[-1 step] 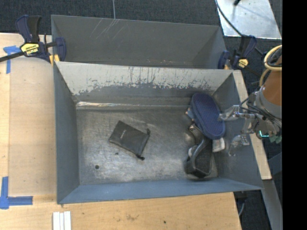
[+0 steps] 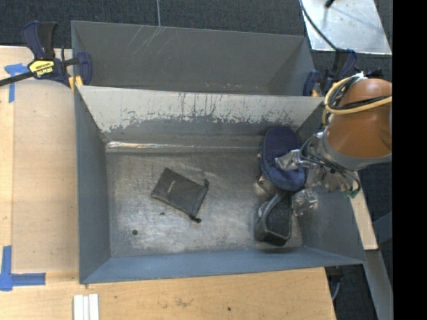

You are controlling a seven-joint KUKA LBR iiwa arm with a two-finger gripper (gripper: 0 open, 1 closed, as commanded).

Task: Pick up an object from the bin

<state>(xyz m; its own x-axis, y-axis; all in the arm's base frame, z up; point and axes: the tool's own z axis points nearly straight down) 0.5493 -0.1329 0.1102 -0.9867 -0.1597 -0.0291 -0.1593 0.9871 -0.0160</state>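
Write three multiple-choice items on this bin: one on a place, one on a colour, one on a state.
1. Where in the bin does the flat black case lie?
A. on the floor, left of the middle
B. leaning on the far wall
C. in the near right corner

2. What colour is the soft cloth thing beside the gripper?
A. red
B. blue
C. yellow

3. How does the flat black case lie?
A. propped upright
B. lifted off the floor
C. flat, apart from the other things

Key: 1 A, bare floor surrounds it left of centre; 2 B, the cloth is dark blue; 3 C, its broad face is up and it lies alone.
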